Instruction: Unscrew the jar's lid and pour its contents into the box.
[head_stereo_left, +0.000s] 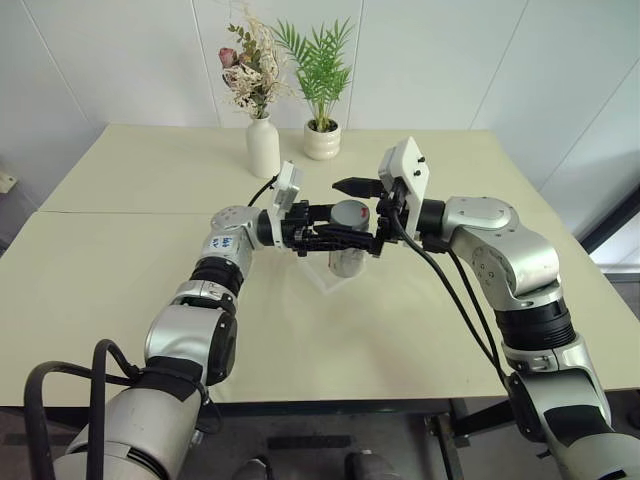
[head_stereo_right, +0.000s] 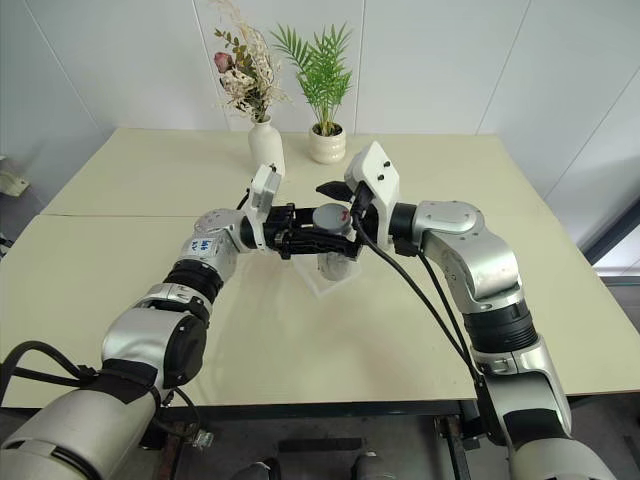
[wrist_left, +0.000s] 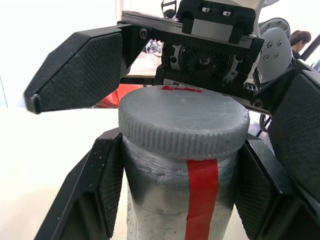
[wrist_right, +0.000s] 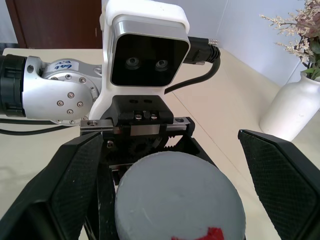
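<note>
Head views: my left pincer (head_stereo_left: 335, 236) is closed on the body of the jar (head_stereo_left: 347, 258), holding it upright above the bench (head_stereo_left: 120, 290), roughly over the box (head_stereo_left: 330, 277), a clear tray that shows only faintly beneath the jar. My right pincer (head_stereo_left: 362, 213) stands wide open, one black finger passing over the far side of the lid (head_stereo_left: 350, 213) and the other on the near side; whether either touches the lid cannot be told from here. At the back of the bench stand a white vase (head_stereo_left: 263, 146) of dried flowers and a ribbed white pot (head_stereo_left: 322, 140) with a green plant, well apart from the jar. Left wrist view: my own two fingers (wrist_left: 102, 185) press the clear jar wall on both sides, just under the ribbed rim of the grey lid, which is on the jar; a red label strip (wrist_left: 201, 197) runs down the glass, and a red mark lies on the lid's top. The right pincer's pads (wrist_left: 80, 72) flank the lid with clear gaps. Right wrist view: the lid's flat top lies between my spread fingers (wrist_right: 280, 180), untouched by either, with the left pincer's camera housing (wrist_right: 145, 50) behind it and the vase off to one side. The contents are not discernible in any view.
</note>
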